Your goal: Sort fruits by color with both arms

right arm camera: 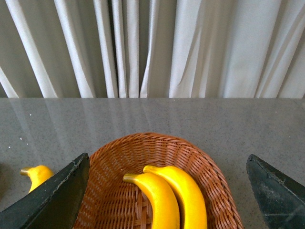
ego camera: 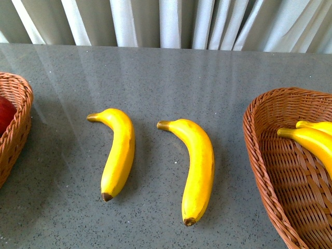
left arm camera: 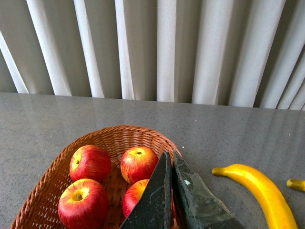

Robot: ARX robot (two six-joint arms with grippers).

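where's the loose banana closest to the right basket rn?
Front view: that banana lies on the grey table, right of centre, between the other loose banana on its left and the right basket, touching neither.

In my front view the left basket (ego camera: 18, 119) is cut by the picture's edge, and only a sliver of a red apple (ego camera: 4, 115) shows in it. The right basket (ego camera: 264, 155) and the basket bananas (ego camera: 311, 139) run out of the picture. At my left wrist, my left gripper (left arm camera: 170, 155), jaws pressed together, covers much of the nearest apple (left arm camera: 136, 195). One finger (right arm camera: 52, 200) of my wide-spread right gripper (right arm camera: 167, 156) hides most of a table banana (right arm camera: 35, 174)
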